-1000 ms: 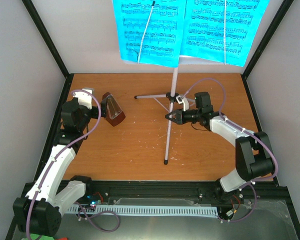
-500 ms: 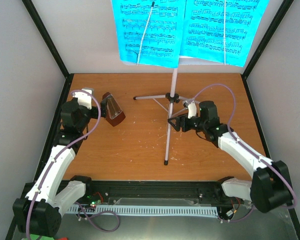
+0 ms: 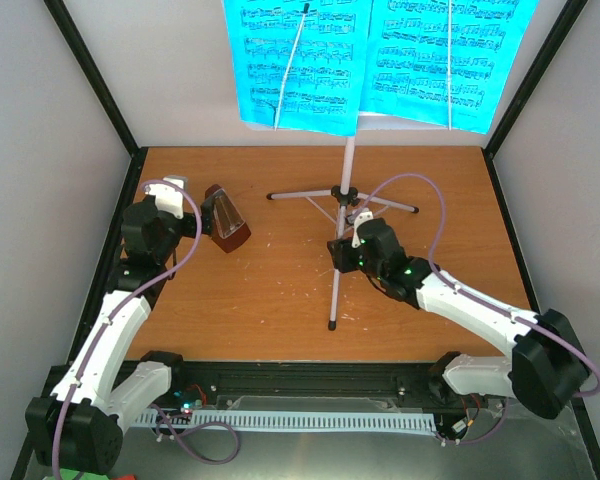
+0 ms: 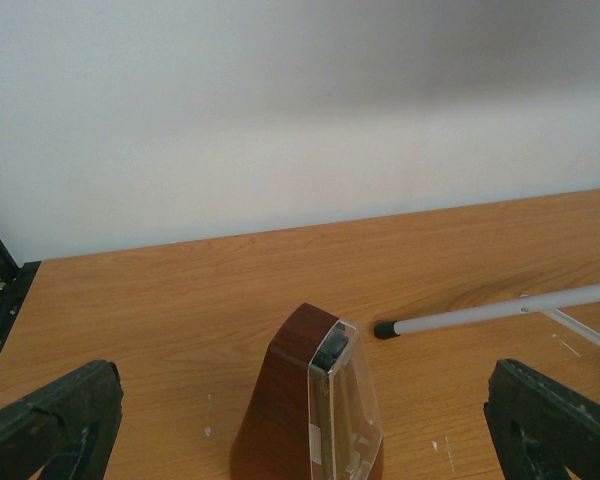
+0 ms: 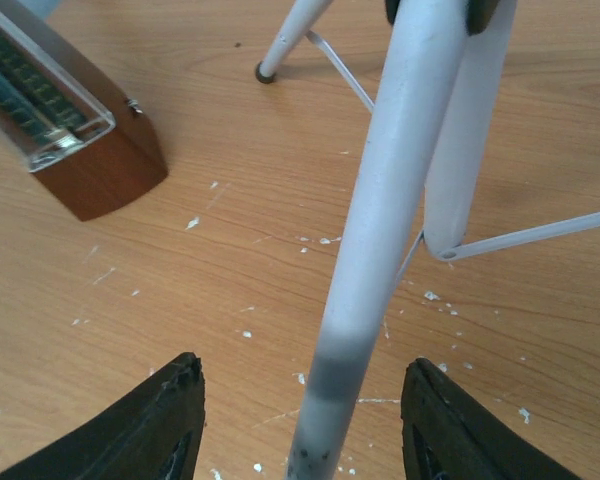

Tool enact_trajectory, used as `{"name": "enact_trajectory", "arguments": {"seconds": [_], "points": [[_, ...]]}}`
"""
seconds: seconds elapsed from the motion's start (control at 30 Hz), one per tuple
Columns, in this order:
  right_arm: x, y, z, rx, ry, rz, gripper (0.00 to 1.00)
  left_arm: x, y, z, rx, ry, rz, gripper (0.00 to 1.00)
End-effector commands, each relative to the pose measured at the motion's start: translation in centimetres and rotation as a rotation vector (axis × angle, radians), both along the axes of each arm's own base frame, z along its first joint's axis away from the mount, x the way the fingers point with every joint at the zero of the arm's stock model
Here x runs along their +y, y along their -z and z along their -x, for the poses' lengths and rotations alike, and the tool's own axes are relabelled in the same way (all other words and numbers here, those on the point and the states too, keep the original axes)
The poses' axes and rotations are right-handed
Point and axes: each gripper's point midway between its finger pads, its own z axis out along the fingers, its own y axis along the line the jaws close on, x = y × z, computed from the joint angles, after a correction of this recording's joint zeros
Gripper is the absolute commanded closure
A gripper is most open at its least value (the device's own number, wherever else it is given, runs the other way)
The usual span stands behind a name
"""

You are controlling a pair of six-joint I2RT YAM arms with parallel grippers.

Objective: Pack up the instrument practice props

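The silver tripod music stand [image 3: 348, 175] stands mid-table and holds the cyan sheet-music pages [image 3: 375, 60] up high. My right gripper [image 3: 338, 252] is open, its fingers on either side of the stand's front leg [image 5: 380, 260] without touching it. The red-brown metronome [image 3: 226, 218] with its clear cover lies tilted at the left; it also shows in the right wrist view [image 5: 75, 130]. My left gripper [image 3: 202, 218] is open, with the metronome [image 4: 305, 400] between and just ahead of its fingers.
The wooden table [image 3: 270, 290] is boxed in by white walls and black frame posts [image 3: 90, 75]. The stand's other legs [image 3: 300, 194] spread left and right near the back. White flecks mark the wood around the front leg.
My right gripper has turned and opened, its fingers staying about in place at the stand. The left arm and the metronome have not moved.
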Motion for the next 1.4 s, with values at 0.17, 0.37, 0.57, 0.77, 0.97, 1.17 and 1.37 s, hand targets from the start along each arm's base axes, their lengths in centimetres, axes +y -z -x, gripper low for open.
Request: {"name": "enact_trajectory", "arguments": {"seconds": [0.17,0.37,0.57,0.77,0.97,1.17,1.37], "points": [[0.4,-0.9,-1.9,-0.077,0.134,0.08,0.65,0.3,-1.6,0.4,-0.045,-0.01,0.002,0.01],[0.8,-0.6,-2.3,-0.083,0.129,0.095,0.82,0.3,-1.8,0.6,-0.052,-0.008,0.008,0.01],[0.6,-1.3,-2.3,-0.117,0.118,0.096,0.97,0.5,-1.4,0.4,-0.04,-0.024,0.005,0.01],[2.3,-1.4,-1.5,-0.162,-0.029,0.091,0.97,-0.3,-1.2,0.6,-0.007,0.008,0.086,0.0],[2.6,-0.8,-1.6,-0.148,-0.112,0.1,0.97,-2.1,-1.3,1.3,0.072,0.084,0.244,0.01],[1.7,-0.6,-2.4,-0.143,-0.168,0.103,0.97,-3.7,-2.4,2.5,0.09,0.175,0.308,0.0],[1.6,-0.5,-2.6,-0.117,-0.169,0.056,0.88,-5.8,-4.4,3.7,0.094,0.312,0.351,0.0]]}}
